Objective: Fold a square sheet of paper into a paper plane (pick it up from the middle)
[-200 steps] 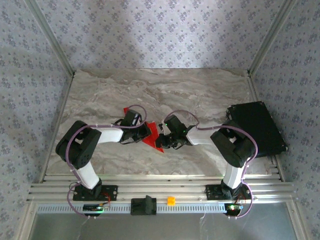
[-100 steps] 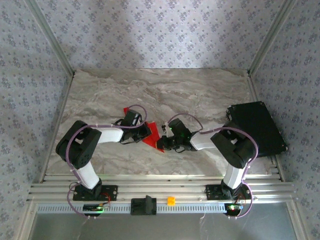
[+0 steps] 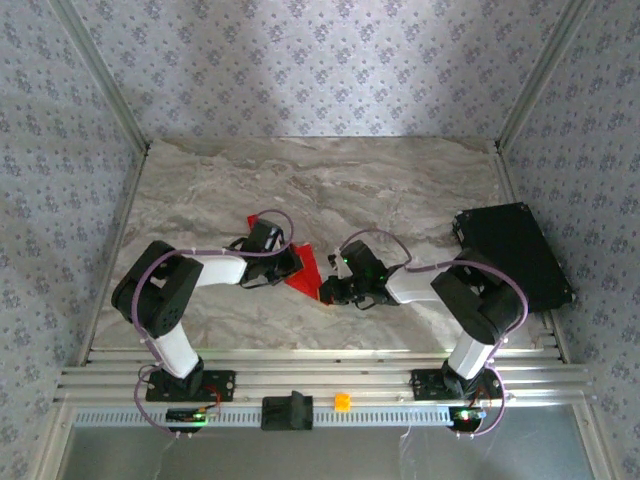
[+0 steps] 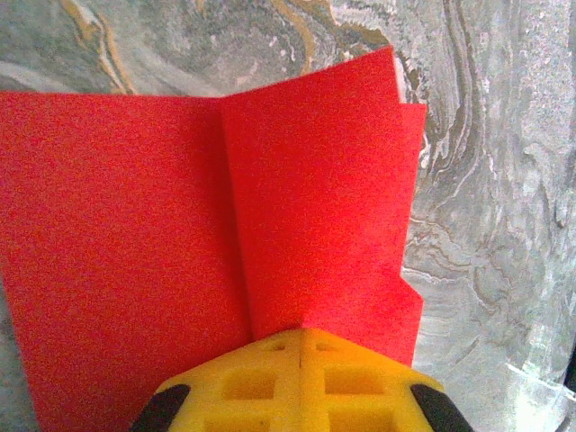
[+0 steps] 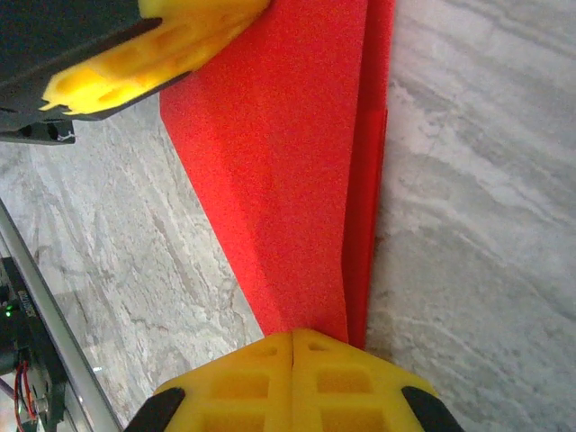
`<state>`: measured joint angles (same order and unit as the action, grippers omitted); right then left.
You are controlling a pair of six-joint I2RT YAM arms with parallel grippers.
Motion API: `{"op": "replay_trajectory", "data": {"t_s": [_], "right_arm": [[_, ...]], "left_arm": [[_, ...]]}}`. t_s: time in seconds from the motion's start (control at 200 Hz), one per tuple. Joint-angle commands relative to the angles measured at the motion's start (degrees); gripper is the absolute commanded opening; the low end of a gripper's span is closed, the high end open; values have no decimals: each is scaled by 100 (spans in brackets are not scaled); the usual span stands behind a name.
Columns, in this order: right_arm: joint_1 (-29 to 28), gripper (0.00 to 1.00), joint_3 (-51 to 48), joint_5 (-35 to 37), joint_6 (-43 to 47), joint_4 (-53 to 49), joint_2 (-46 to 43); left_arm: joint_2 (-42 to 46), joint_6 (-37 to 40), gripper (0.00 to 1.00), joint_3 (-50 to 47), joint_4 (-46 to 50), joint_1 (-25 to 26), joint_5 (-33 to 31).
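The square sheet of paper (image 3: 306,268), partly folded into a wedge, lies on the marble worktop (image 3: 420,190) in the middle, between the two arms; the left pincer (image 4: 300,335) is clenched, fingers together, its tips set on the face of the sheet right where a crease (image 4: 236,225) runs up to them; the right pincer (image 5: 294,337) is likewise clenched, its tips on the narrow end where the folded layers (image 5: 364,180) meet; whether either has nipped a layer or only presses down on it I cannot tell

The risks, as I judge them: the two pincers bear on one thin sheet at two spots, so any sideways drag by one while the other pins could tear the paper or pull the crease askew; in the left wrist view the right-hand flap (image 4: 324,180) has stepped, uneven edges, a sign the layers are not quite matched, and pressing now would set that error in for good, giving a lopsided plane; if one pincer lifts first, the springy flap may pop open and undo the fold; the sheet could also skid on the smooth marble under a glancing push; lastly the two pincers sit near each other, the left one showing in the right wrist view (image 5: 162,40), so a careless move risks a knock
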<state>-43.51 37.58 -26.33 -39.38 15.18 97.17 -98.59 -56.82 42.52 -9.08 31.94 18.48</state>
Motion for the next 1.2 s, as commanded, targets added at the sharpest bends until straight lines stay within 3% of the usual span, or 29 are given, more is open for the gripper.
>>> {"op": "replay_trajectory", "data": {"t_s": [0.0, 0.515, 0.865, 1.194], "right_arm": [[-97, 0, -324, 57, 132, -866, -100], [-246, 0, -706, 233, 262, -1286, -563], [-28, 0, -515, -79, -66, -1108, -1479], [34, 0, 768, -30, -386, -1046, -328]], "left_arm": [[-363, 101, 3, -175, 803, -13, -534], [-416, 109, 3, -156, 796, -11, -503], [-389, 135, 3, -169, 785, 14, -492], [-381, 142, 2, -144, 810, 49, -486]]}}
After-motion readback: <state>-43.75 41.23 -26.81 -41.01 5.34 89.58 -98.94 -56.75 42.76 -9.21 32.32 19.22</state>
